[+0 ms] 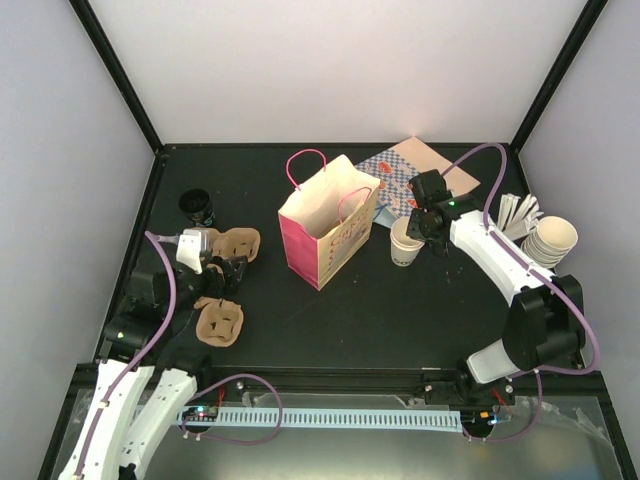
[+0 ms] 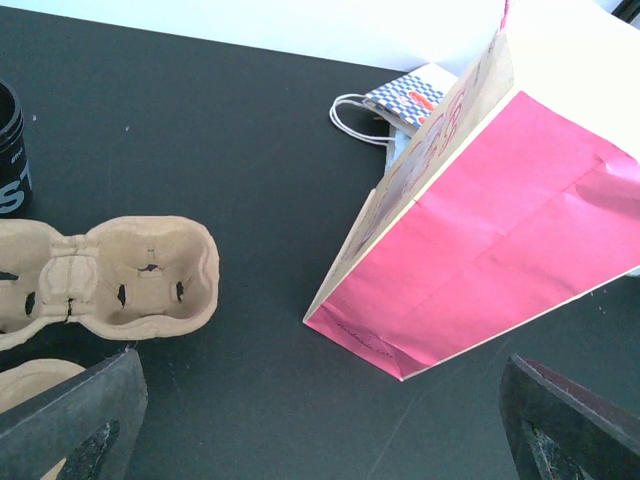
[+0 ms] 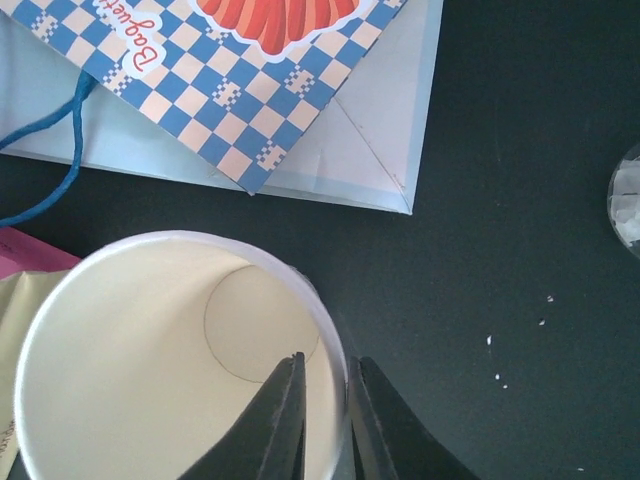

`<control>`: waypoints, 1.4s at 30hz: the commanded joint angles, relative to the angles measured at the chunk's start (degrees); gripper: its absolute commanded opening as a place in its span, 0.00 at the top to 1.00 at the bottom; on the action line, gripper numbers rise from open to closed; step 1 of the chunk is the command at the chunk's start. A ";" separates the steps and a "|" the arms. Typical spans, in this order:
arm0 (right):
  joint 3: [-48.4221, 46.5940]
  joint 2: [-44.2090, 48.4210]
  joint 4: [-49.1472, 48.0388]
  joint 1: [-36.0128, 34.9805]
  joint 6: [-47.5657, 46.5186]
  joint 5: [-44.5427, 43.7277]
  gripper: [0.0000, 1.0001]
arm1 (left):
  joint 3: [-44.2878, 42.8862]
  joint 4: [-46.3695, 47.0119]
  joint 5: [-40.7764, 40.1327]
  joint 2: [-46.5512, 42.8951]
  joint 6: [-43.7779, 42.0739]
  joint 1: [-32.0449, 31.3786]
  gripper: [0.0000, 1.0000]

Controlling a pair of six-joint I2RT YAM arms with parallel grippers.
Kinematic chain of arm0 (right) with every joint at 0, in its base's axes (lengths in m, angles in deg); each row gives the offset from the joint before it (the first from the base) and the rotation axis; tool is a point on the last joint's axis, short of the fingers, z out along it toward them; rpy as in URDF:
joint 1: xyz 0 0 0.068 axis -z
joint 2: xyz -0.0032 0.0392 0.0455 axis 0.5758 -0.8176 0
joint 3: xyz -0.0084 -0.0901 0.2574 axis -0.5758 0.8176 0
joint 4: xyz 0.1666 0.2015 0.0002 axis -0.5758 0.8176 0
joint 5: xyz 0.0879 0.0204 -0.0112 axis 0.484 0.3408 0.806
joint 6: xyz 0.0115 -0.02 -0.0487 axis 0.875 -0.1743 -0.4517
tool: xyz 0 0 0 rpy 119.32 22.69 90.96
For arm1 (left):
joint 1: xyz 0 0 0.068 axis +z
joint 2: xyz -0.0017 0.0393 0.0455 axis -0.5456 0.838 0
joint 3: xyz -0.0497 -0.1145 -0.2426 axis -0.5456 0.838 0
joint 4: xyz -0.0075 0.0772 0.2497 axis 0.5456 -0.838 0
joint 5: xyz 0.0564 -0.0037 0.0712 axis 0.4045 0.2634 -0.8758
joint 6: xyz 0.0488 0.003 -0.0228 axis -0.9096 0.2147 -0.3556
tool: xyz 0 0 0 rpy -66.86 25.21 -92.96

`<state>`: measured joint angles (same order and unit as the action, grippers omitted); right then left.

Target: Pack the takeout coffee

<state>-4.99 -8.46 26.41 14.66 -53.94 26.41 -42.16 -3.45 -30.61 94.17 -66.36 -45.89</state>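
Pinching the rim of the white cup (image 3: pixel 140 350), right claw (image 3: pixel 325 368), left claw (image 2: pixel 320 390) spread wide, black surface (image 1: pixel 400 310), pale walls (image 1: pixel 330 70), checkered bag (image 3: pixel 230 90) reading "Baguet", near pink bag (image 1: pixel 318 238)

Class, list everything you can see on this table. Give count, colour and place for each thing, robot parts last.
coffee cup: one, white, right of the pink bag
pink bag: one, pink and cream, upright, mid-table
checked bag: one, blue and white, flat, at the back
black cup: one, black, back left
cup carriers: two, tan, left side
cup stack: one, cream, right edge
left end effector: one, open, by the carriers
right end effector: one, fingers astride the coffee cup's rim
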 commanded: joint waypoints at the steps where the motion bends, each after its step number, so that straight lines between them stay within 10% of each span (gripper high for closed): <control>1: 0.62 -0.34 -0.67 0.44 0.67 0.17 0.86 | -1.33 1.26 -0.28 0.20 -1.06 0.25 0.01; 6: -0.55 0.88 0.46 0.40 0.73 -0.51 0.99 | -2.10 1.30 -0.39 0.44 -1.48 0.25 0.01; 27: -3.43 4.30 4.14 0.45 0.61 1.36 0.99 | -2.77 1.03 -0.10 0.42 -1.71 0.26 0.01; 42: 1.49 4.83 2.17 0.49 0.64 0.92 0.79 | -2.68 1.11 0.69 1.16 -1.72 0.25 0.01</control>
<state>-3.68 -5.44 29.26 14.66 -53.53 28.71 -42.58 -3.21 -30.54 95.02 -67.28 -45.89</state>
